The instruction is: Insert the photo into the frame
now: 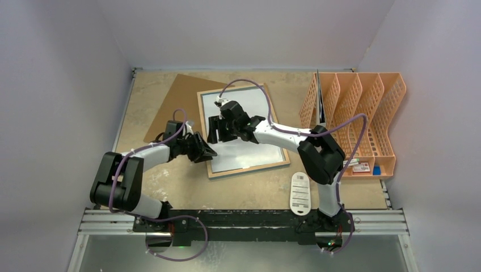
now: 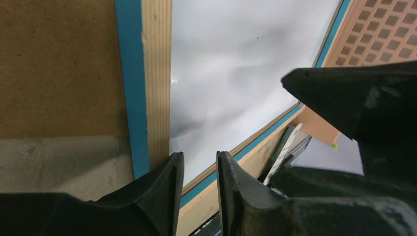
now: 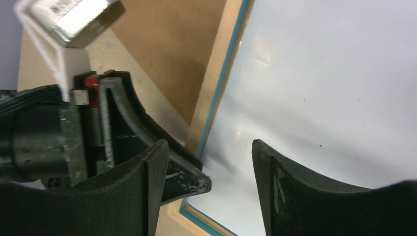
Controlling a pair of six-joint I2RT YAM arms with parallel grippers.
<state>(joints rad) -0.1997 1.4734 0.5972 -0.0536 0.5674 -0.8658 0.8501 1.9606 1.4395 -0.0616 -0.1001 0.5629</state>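
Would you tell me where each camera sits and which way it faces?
Top: above and behind the bases, looking down on the table; both arms show.
Left wrist: on the left arm, looking past the left fingers at the frame corner; the right arm intrudes.
Right wrist: on its arm, looking past the right fingers at the photo; the left fingers show.
Shared: both wrist views show the frame's edge and the board.

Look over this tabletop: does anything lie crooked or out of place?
Yes. The frame, wooden back up with the photo white side up inside it, lies skewed to the edges of the table. Its far left corner overlaps the brown backing board, which is also turned at an angle.
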